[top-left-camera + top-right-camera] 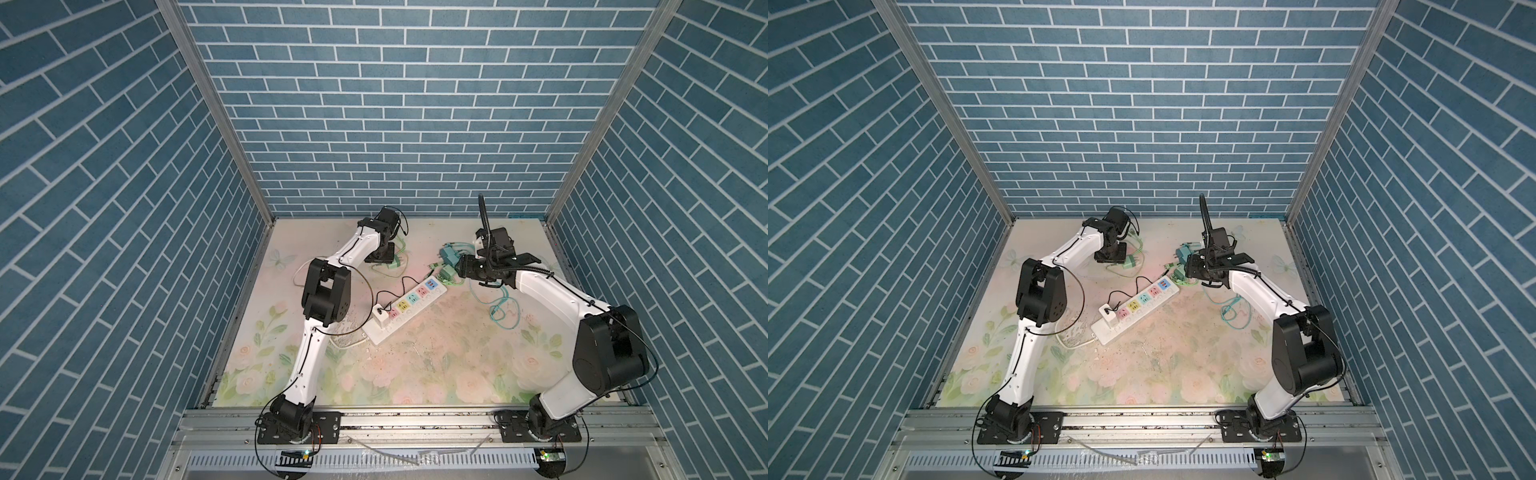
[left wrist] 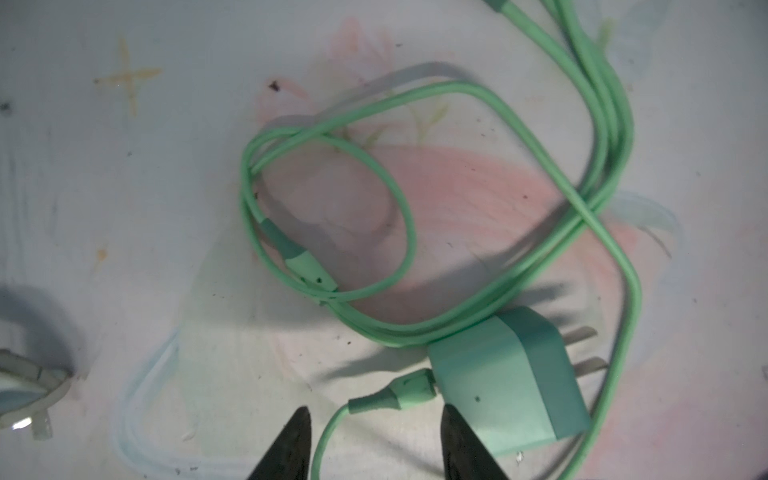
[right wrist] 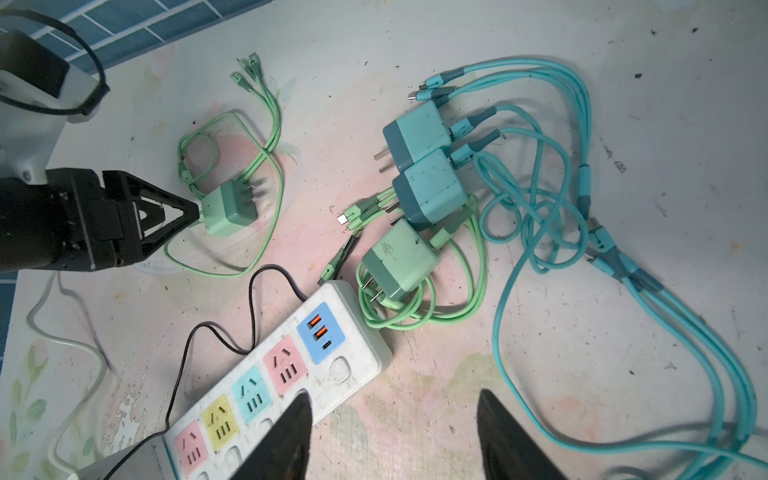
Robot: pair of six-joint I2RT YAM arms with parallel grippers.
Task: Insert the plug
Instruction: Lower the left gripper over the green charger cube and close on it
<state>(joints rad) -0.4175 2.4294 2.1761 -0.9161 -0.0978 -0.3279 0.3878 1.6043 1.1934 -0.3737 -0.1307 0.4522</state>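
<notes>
Left wrist view: left claw (image 2: 375, 411) parted beside green plug (image 2: 505, 384).

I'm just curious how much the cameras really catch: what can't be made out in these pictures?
- Left tool: left wrist view, frame edge cuts off all but its tips; whether one touches the green charger is unclear.
- White plug: same view, mostly cut off by the edge.
- Power strip: right wrist view, partly behind the right tool, one end out of frame.
- Socket slots: too small in both top views.
</notes>
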